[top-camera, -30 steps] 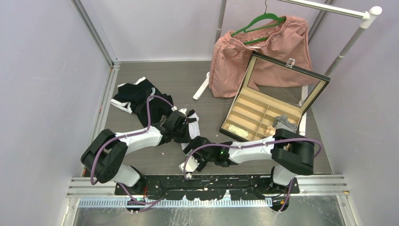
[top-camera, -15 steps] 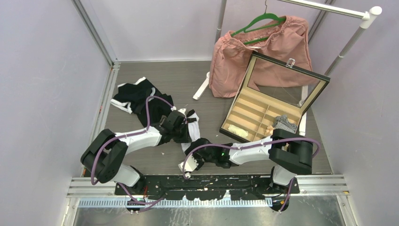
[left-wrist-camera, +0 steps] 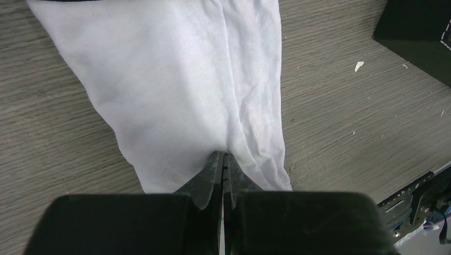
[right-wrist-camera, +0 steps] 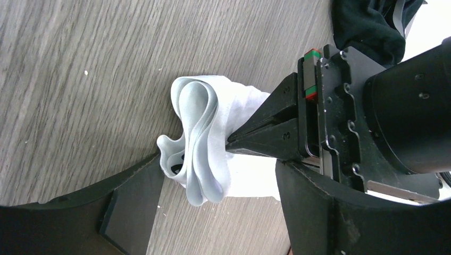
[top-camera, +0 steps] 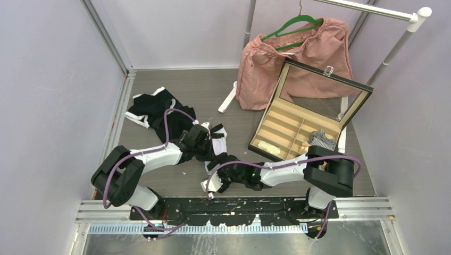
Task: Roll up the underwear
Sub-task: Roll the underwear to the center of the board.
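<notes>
The white underwear [top-camera: 218, 141] lies flat on the wooden table, its near end curled into a loose roll [right-wrist-camera: 199, 138]. My left gripper [left-wrist-camera: 223, 155] is shut, with its tips pressed onto the white cloth [left-wrist-camera: 175, 79] just behind the roll. Whether the tips pinch a fold does not show. My right gripper [right-wrist-camera: 220, 170] stands open around the roll. One of its fingers [right-wrist-camera: 133, 196] touches the roll and the other stays apart from it. In the top view the two grippers meet at the table's near middle, left [top-camera: 209, 153] and right [top-camera: 215, 178].
A heap of black underwear [top-camera: 154, 110] lies at the back left. An open compartment box [top-camera: 290, 133] with a raised lid stands to the right, and its corner [left-wrist-camera: 420, 42] is close to the cloth. A pink garment [top-camera: 298, 58] hangs on a rack behind.
My right gripper has shifted slightly left with the roll between its fingers; its jaws narrowed, then spread again. The left gripper has stayed shut on the cloth and barely moved.
</notes>
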Controlling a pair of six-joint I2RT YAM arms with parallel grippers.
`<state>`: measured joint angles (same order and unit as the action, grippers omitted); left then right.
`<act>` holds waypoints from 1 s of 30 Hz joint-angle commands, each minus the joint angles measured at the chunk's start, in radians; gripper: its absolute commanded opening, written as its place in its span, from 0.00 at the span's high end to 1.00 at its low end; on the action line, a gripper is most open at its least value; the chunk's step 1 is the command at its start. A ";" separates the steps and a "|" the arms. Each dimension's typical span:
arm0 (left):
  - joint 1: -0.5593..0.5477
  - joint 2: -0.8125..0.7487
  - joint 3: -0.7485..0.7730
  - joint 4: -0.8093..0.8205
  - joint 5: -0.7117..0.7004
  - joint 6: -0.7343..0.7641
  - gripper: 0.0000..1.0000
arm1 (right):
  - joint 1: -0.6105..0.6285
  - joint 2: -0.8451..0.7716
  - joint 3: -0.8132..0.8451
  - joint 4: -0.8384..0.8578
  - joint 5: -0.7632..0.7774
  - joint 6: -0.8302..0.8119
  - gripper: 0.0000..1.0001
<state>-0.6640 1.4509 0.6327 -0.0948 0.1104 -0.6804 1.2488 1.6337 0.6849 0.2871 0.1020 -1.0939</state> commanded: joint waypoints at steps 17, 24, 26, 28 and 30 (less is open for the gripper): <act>0.011 0.023 -0.039 -0.018 -0.015 0.005 0.99 | 0.014 0.075 -0.119 0.338 0.022 0.247 0.32; 0.013 0.023 -0.036 -0.021 -0.011 0.005 0.99 | 0.052 0.123 -0.144 0.441 0.075 0.294 0.37; 0.013 0.025 -0.036 -0.020 -0.010 0.005 0.99 | 0.057 0.129 -0.148 0.458 0.079 0.308 0.37; 0.015 0.027 -0.034 -0.021 -0.009 0.005 0.99 | 0.061 0.134 -0.148 0.458 0.082 0.313 0.38; 0.014 0.028 -0.034 -0.020 -0.009 0.005 0.99 | 0.061 0.138 -0.147 0.453 0.085 0.309 0.40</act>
<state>-0.6540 1.4509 0.6250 -0.0818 0.1291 -0.6800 1.2884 1.7397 0.5549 0.7448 0.2138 -0.8295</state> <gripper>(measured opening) 0.012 0.618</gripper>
